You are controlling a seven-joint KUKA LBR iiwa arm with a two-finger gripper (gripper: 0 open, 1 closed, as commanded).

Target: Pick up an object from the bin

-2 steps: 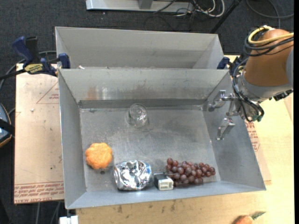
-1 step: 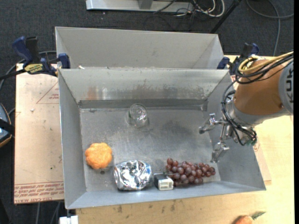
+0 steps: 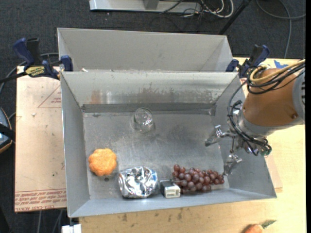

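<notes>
Along the front edge of the grey metal bin [image 3: 73, 130] lie a crumpled silver foil ball [image 3: 138, 182], a small white-and-dark block [image 3: 171, 190] and a bunch of dark red grapes [image 3: 198, 177]; the block touches the bunch's left end, so a grab there could drag it along or pinch off a few grapes. Just behind the bunch's right end, near the right wall, the gripper [image 3: 222, 152] hangs with its fingers spread and nothing between them, and a tip might scrape that sloping wall. The bumpy orange ball [image 3: 102, 161] by the left wall and the clear glass cup [image 3: 143, 119] at the back lie well apart.
</notes>
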